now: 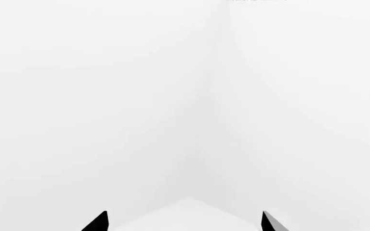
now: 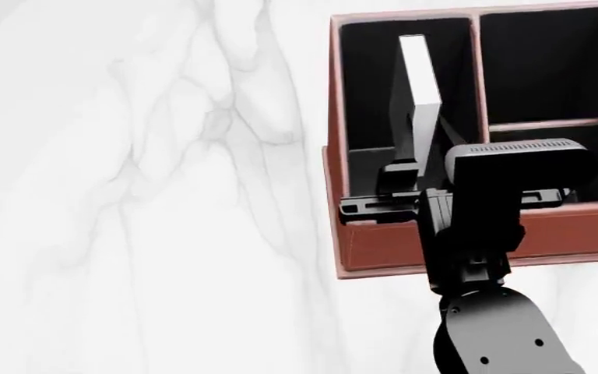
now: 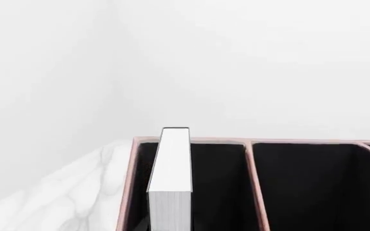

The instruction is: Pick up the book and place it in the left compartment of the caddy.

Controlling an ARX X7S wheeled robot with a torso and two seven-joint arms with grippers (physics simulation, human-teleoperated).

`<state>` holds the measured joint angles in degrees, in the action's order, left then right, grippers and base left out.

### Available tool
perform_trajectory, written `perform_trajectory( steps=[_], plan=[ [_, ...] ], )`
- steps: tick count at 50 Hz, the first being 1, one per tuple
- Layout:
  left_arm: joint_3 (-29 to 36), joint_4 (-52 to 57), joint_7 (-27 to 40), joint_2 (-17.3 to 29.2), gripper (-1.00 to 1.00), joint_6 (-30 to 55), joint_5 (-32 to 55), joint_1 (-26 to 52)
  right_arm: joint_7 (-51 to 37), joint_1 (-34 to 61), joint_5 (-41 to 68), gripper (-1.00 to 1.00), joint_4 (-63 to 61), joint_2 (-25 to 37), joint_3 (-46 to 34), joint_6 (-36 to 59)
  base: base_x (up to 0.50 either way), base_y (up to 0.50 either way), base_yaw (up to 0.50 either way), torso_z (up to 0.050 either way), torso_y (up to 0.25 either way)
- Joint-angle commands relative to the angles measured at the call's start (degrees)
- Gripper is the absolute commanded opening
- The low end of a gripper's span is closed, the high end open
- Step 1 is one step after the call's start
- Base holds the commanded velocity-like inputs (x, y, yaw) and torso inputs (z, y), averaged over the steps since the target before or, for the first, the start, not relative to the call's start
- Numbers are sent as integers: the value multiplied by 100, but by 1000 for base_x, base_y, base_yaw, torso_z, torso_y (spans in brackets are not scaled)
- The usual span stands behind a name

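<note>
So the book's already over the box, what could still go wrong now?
A few things, I'd guess. The book is held on edge over the left compartment, still above the rim, so letting go might tip it against a wall. It sits close to the outer left wall, which could snag it. The right gripper hangs low over the caddy front wall and might bump it when backing out.
</note>
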<state>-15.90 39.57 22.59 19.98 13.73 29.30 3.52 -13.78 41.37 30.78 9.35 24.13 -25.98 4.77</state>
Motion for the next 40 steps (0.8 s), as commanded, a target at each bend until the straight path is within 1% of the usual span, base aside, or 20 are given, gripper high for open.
perform_trajectory(
  steps=[1, 6, 8, 20, 33, 40],
  plan=[
    [54, 46, -151, 22, 100, -208, -57, -100, 18, 104, -311, -100, -45, -36, 74, -103, 0, 0, 0, 24, -238],
    [51, 21, -103, 52, 100, -115, 0, -63, 18, 124, -310, -100, -55, -33, 84, -125, 0, 1, 0, 25, -204],
    [47, -2, -13, 49, 100, -33, -2, -8, 22, 146, -312, -100, -39, -38, 78, -113, 0, 0, 0, 3, 0],
    [38, -6, 30, 54, 100, -31, 34, -1, 79, 320, -350, -100, 183, -108, 64, -166, 0, 0, 0, 0, 0],
    [19, 1, 16, 69, 100, -97, 61, -35, 343, 699, -393, -100, 984, -344, 30, -356, 0, 0, 0, 0, 1],
    [58, 2, -42, 55, 100, -223, -12, -90, 370, 723, -390, -100, 1068, -370, 28, -391, 0, 0, 0, 16, -230]
  ],
)
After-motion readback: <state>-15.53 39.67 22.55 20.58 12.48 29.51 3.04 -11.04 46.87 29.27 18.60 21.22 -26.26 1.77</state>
